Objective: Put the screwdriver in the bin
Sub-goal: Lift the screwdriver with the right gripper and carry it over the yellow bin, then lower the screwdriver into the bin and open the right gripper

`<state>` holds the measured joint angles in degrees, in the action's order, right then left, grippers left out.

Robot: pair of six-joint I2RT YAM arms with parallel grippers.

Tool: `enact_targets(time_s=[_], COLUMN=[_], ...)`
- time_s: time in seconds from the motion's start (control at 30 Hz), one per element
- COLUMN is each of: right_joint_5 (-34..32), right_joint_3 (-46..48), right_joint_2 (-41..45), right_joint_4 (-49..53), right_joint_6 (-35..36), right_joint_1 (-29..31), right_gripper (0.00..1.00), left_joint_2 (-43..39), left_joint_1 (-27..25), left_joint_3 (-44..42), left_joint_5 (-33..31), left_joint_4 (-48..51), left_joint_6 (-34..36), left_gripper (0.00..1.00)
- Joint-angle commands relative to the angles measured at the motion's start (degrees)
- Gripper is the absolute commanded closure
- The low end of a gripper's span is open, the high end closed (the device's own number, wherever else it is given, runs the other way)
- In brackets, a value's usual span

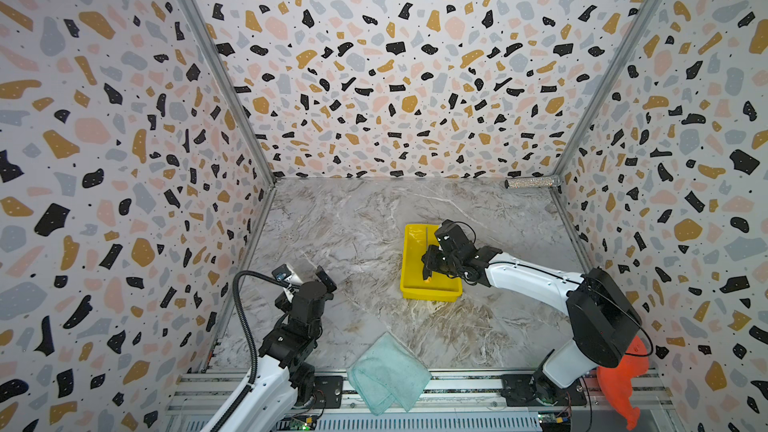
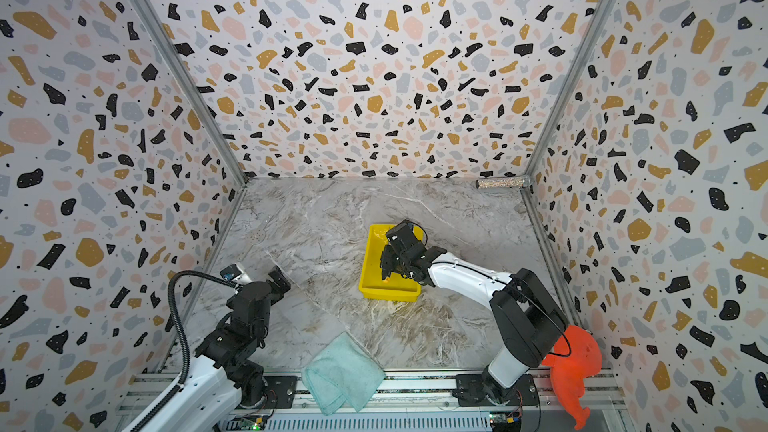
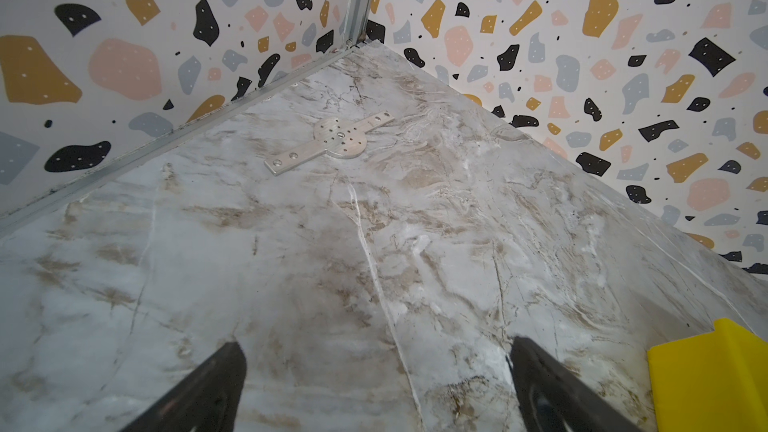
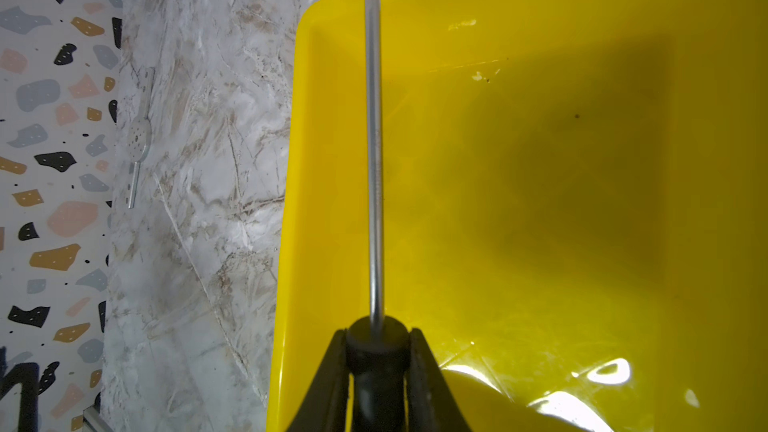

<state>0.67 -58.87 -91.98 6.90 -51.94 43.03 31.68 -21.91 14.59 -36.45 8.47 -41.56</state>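
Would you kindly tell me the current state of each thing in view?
bin: upright, open side up.
screwdriver: gripped by its black handle, shaft out over the bin, not yet released.
right gripper: jaws shut on the screwdriver handle.
left gripper: jaws open, empty.
cloth: folded, lying flat.
glittery cylinder: lying on its side.
metal plate: lying flat.

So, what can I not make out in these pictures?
Screwdriver handle: both top views, mostly under the right gripper.
Whether the shaft touches the bin floor: right wrist view, no depth cue.
Left gripper: left wrist view, mostly cut off by the picture's edge.
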Motion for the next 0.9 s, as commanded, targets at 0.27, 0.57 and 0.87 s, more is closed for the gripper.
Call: enact_targets(time_s=[0.27, 0.57, 0.87], right_joint_5=[3.0, 2.5, -3.4], right_joint_3=[-3.3, -6.2, -11.7], right_joint_2=[-3.3, -7.1, -12.3], right_joint_4=[0.6, 3.9, 10.2], right_joint_6=[2.2, 7.1, 15.1], right_joint_1=[0.7, 1.3, 1.3], right_gripper=[0.92, 0.89, 0.85], left_joint_2=[0.6, 0.7, 1.4], left_joint_1=[0.1, 0.1, 0.1], left_joint_3=[-0.4, -0.4, -0.3], left_joint_5=[-0.3, -0.5, -0.5], left_joint_4=[-1.8, -2.0, -2.1], left_joint_6=[0.8, 0.5, 0.5], left_gripper=[0.0, 0.0, 0.0])
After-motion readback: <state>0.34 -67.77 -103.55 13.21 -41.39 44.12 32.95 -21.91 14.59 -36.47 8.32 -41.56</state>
